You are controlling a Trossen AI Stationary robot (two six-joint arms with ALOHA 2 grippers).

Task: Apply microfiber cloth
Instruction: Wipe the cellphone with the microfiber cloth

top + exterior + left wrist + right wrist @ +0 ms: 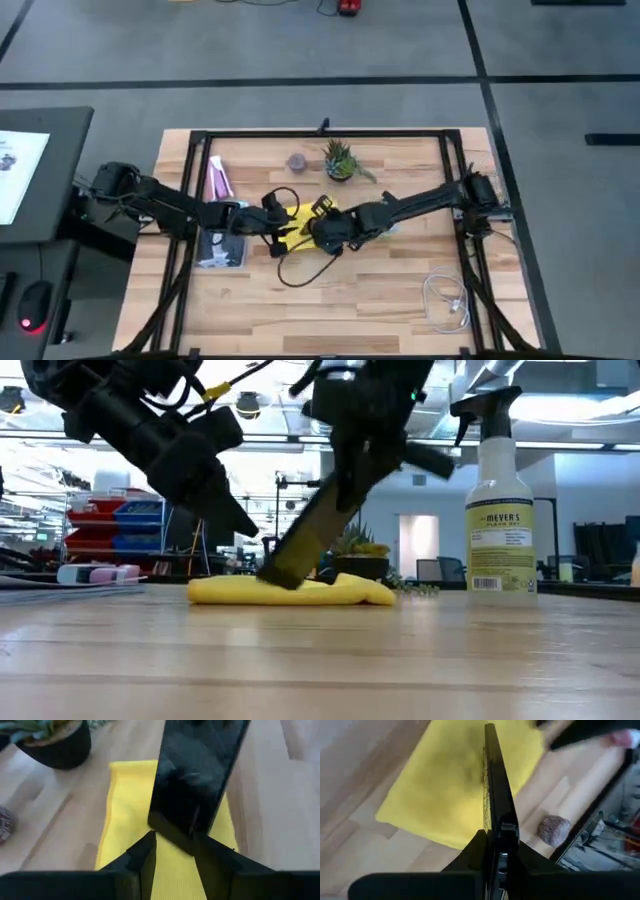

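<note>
with our right claw (pixel 492 847) we are clenching the phone (pixel 495 790) by its edges, tilting its lower end down onto the yellow cloth (pixel 445 785) lying mid-table by the potted plant (pixel 339 160). our left claw (pixel 172 855) is hovering just over the cloth, fingers parted, empty. we judge we are mid-wipe; next calls for rubbing the screen along the cloth

Both arms reach inward from opposite sides and meet near the middle of the tabletop. The right hand (pixel 492 851) angles down steeply, its fingers (pixel 477 845) clamped on the edge of a black smartphone (pixel 495 795) held tilted. The left hand (pixel 175 850) sits low just beside it, fingers (pixel 142 857) parted.
</note>
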